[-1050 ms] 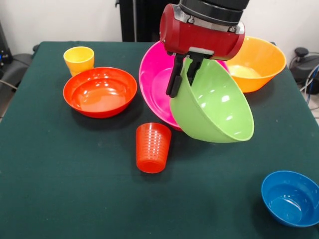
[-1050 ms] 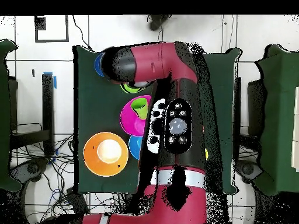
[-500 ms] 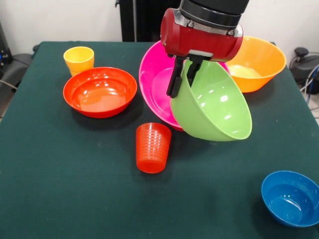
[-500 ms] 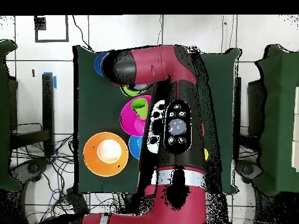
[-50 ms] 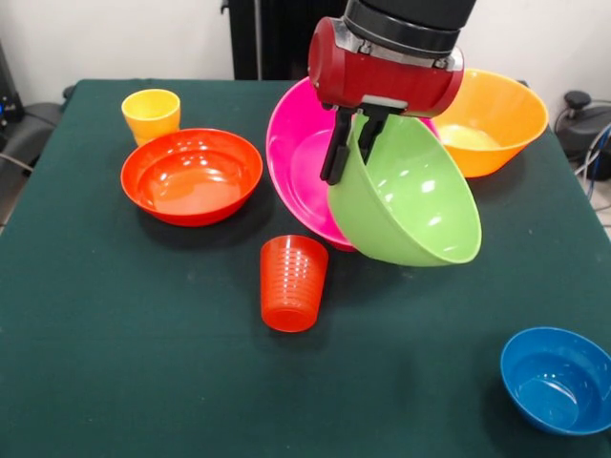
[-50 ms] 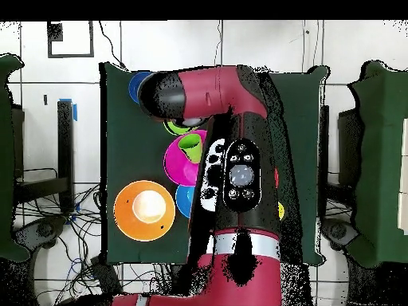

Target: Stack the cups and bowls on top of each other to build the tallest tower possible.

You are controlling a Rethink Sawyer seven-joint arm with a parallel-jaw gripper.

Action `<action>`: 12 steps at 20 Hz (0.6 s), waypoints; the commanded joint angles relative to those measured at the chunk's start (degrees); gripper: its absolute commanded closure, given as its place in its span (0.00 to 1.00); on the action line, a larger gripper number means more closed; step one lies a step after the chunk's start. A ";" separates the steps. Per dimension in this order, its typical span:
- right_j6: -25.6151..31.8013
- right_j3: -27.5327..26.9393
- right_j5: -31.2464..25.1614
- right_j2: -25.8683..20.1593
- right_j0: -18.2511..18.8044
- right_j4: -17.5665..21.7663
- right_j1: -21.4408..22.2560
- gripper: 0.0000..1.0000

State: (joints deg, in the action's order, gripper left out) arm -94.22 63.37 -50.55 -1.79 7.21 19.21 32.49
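Gripper [image 5: 350,143] clamped on the rim of the lime green bowl [image 5: 409,196], one finger inside the wall, one outside; bowl hangs tilted, mouth turned up and toward the camera, clear of the desk [image 5: 115,363]; rim pinch is likely the only hold a narrow gripper can get on so wide a bowl, hence the tilt. It hangs just in front of and partly over the large pink bowl [image 5: 296,157], which sits near the middle of the desk's far edge and also leans; probably the tower's base, with the green bowl meant to nest in it. Overhead view shows a light green cup [image 6: 190,147] inside the pink bowl; arm hides much else there. Yellow-orange bowl [image 5: 496,119] at the far corner; red-orange bowl [image 5: 191,176] and yellow cup [image 5: 151,114] toward the other far corner; ribbed orange-red cup [image 5: 292,283] mid-desk, mouth up; blue bowl [image 5: 556,380] at a near corner. No readable brand, label or writing.
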 commanded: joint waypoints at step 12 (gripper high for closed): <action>9.41 4.67 -1.71 -3.04 -0.84 5.49 -1.72 1.00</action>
State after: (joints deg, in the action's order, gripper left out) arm -94.22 64.40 -49.84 -1.65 6.96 19.20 32.49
